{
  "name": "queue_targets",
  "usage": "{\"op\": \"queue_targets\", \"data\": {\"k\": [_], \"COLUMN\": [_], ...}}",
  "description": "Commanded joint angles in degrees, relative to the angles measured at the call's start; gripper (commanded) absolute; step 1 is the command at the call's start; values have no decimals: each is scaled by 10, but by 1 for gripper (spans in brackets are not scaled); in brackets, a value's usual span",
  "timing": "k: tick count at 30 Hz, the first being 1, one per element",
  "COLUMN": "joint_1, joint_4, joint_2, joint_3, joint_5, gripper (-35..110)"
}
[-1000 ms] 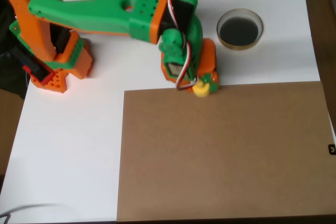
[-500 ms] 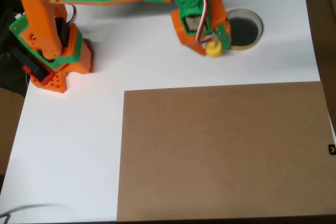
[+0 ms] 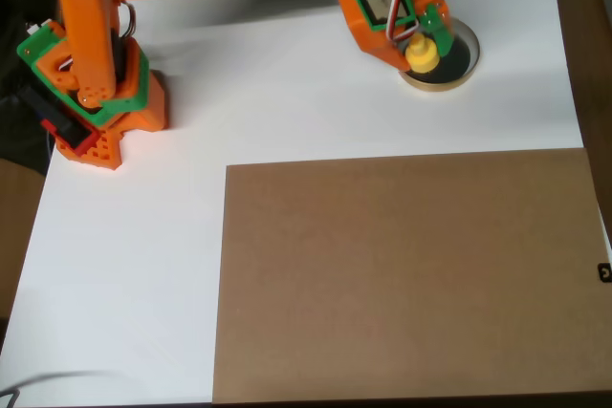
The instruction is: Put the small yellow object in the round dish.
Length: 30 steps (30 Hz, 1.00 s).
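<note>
The small yellow object (image 3: 422, 53) is a tiny bright yellow piece with a knob, held at the tip of my green and orange gripper (image 3: 425, 46). The gripper is shut on it and hangs over the left part of the round dish (image 3: 461, 72). That dish has a pale tan rim and a dark inside, and it sits on the white table at the upper right. My gripper covers the dish's left side. Whether the yellow piece touches the dish's floor cannot be told from above.
A large brown board (image 3: 402, 274) covers the lower right of the white table (image 3: 124, 265). The arm's orange base (image 3: 91, 93) stands at the upper left. The table's right edge runs close past the dish.
The gripper has carried the yellow piece up and to the right, from the board's top edge, past the dish's left rim, to above the dish's dark inside.
</note>
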Motion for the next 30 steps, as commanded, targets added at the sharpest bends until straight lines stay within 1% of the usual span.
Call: {"op": "queue_targets", "data": {"k": [1,11,20,26,27,30], "joint_1": [-30,-83,-72,-62,-62,-62], "joint_4": [2,-18,-60,-68,-69,-69], "joint_2": [5,-49,-101,-112,-113,-116], "joint_3": [-62,-94,-93,-91,-91,-93], "joint_5": [5,29,31,28,29,29], "gripper": [0,0,0,0,0,8]}}
